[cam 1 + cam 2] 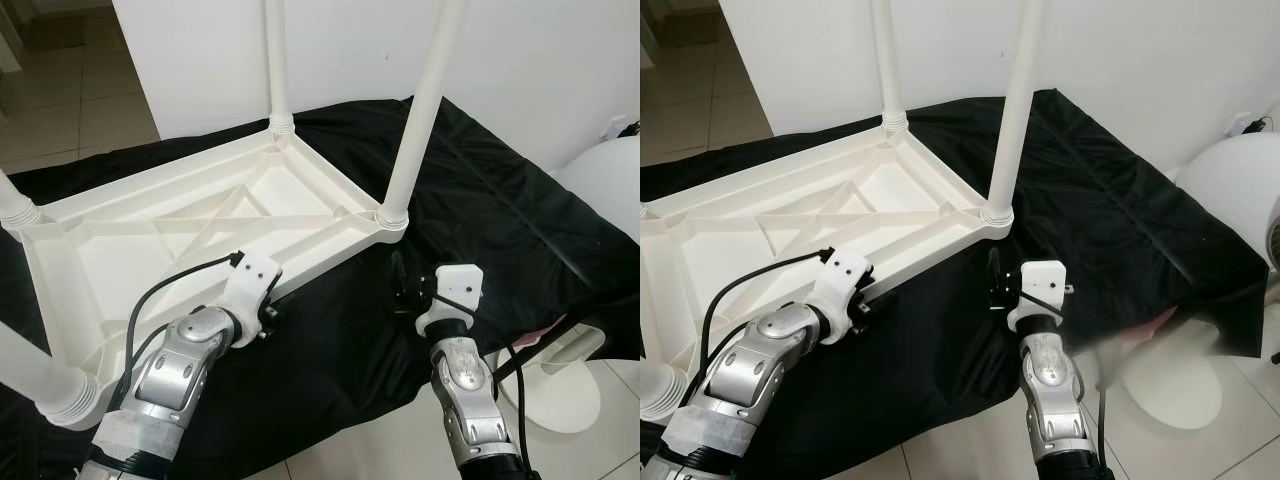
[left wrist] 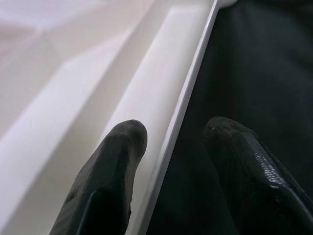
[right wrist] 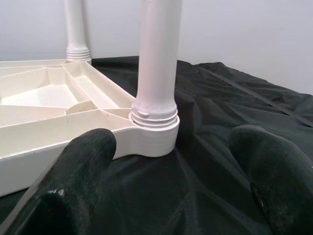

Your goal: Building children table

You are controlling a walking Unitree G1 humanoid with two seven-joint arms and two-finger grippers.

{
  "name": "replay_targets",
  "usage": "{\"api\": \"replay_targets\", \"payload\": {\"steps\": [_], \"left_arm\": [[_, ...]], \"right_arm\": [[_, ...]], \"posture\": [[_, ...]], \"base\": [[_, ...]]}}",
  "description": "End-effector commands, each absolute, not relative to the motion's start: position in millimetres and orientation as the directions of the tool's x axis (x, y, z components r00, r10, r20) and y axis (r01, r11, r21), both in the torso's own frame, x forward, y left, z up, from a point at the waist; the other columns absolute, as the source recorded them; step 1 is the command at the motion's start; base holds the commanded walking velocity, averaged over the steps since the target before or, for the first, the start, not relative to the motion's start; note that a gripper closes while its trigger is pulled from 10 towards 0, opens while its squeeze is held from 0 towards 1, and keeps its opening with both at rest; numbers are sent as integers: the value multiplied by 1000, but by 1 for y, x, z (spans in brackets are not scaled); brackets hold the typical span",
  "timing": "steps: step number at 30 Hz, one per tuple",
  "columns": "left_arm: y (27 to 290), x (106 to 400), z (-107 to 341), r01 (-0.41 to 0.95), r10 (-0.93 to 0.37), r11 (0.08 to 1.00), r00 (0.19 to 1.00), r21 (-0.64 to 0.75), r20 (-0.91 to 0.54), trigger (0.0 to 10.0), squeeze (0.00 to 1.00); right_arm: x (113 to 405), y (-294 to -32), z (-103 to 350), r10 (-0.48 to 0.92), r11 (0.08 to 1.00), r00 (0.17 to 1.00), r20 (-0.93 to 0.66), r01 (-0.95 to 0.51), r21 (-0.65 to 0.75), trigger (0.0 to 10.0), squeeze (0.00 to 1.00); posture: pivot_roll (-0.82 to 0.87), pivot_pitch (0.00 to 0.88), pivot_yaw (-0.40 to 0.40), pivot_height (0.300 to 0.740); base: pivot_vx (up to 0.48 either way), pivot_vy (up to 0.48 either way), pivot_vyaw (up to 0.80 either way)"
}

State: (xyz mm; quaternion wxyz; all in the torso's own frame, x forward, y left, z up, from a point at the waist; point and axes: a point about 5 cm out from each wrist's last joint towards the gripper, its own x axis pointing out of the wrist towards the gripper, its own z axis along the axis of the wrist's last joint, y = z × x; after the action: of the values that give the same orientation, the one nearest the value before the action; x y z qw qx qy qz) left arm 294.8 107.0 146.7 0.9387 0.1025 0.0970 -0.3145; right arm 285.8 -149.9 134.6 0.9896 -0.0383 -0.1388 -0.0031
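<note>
A white plastic children's table (image 1: 180,235) lies upside down on a black cloth (image 1: 480,200). White legs stand up from its corners: one at the near right corner (image 1: 415,120), one at the far corner (image 1: 278,70), and a thick one at the near left (image 1: 30,375). My left gripper (image 2: 173,129) is open and straddles the table's near rim (image 2: 186,98), one finger inside the rim and one outside over the cloth. My right gripper (image 3: 176,142) is open just short of the near right leg's socket (image 3: 154,132), touching nothing.
A white wall stands close behind the table. Tiled floor shows at the far left and along the front edge. A white rounded object (image 1: 605,185) with a round base (image 1: 560,385) stands at the right, beside my right arm.
</note>
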Motion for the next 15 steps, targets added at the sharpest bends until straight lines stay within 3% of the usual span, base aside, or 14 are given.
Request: {"api": "replay_targets", "payload": {"steps": [1,11,15], "left_arm": [[102,287,151,701,-673,706,707,97,-217,10000,0],[119,280,162,724,-706,683,688,93,-170,10000,0],[143,271,173,735,-730,676,677,50,-93,10000,0]], "right_arm": [[286,-152,130,-2,997,966,258,23,-79,10000,0],[295,-162,134,-42,996,965,259,61,-63,10000,0],[300,-166,134,-64,996,966,249,77,-45,10000,0]], "posture": [[-53,72,19,740],[-44,73,16,740],[-29,72,8,740]], "base": [[0,0,0],[0,0,0],[0,0,0]]}}
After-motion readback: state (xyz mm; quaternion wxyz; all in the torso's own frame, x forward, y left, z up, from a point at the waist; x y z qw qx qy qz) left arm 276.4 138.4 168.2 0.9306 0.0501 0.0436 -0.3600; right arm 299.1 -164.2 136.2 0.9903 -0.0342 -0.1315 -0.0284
